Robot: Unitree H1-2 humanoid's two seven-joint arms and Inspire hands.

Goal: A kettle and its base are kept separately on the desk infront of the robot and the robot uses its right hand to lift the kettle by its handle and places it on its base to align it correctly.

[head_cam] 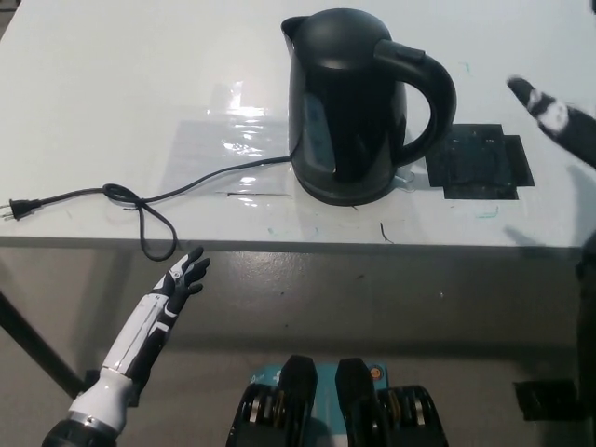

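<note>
A black kettle (pixel 354 102) stands upright on the white desk, seated on its round base (pixel 346 193), with the handle (pixel 430 88) facing right. The base's black cord (pixel 149 200) runs left across the desk to a plug (pixel 13 211). My black right hand (pixel 559 119) is at the far right edge of the picture, well clear of the handle, and only part of it shows. My white left hand (pixel 177 284) rests below the desk's front edge at lower left, fingers apart and holding nothing.
A black square patch (pixel 480 166) lies on the desk to the right of the kettle. A clear glossy sheet (pixel 223 140) is taped to the desk left of the kettle. The desk's front edge (pixel 279 244) runs across the middle.
</note>
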